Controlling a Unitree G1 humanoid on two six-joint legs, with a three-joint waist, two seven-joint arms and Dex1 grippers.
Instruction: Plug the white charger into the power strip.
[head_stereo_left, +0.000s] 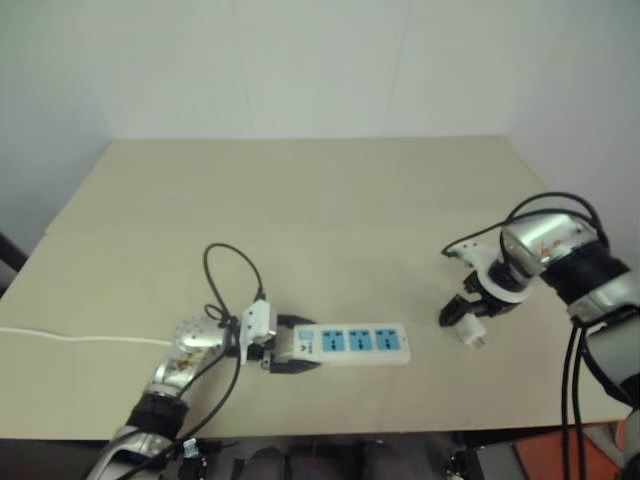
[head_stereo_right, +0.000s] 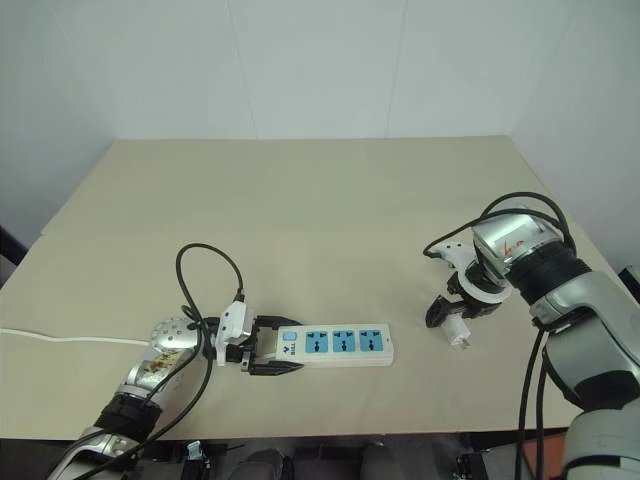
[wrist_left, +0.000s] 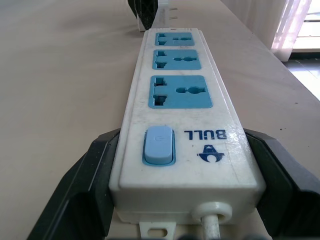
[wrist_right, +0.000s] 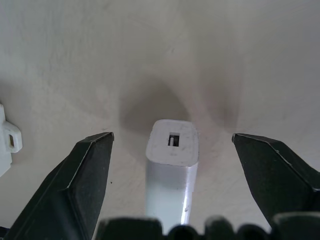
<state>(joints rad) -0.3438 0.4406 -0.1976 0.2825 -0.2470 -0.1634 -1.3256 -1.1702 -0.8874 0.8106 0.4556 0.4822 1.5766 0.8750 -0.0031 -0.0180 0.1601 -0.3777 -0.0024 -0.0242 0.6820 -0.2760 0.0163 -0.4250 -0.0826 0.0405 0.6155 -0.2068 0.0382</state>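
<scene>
Inspection, from my remote station. Long flat white plastic power strip (head_stereo_left: 352, 343) with three blue socket faces lies lower centre of frame on the beige table (head_stereo_left: 300, 200). L gripper (wrist_left: 170, 180) clamps its switch end, black fingers (wrist_left: 82, 185) hard against both sides, presumably to steady it for insertion.

Small white cube-like plastic charger (wrist_right: 170, 165) lies on the table at right of frame, well apart from the strip. R gripper (head_stereo_left: 462, 312) points down over it, jaws spread either side w/ clear gaps, nothing grasped. USB port end faces up in the wrist view, charger centred btwn fingers: judged pre-grasp alignment. Plugging not yet begun.
</scene>
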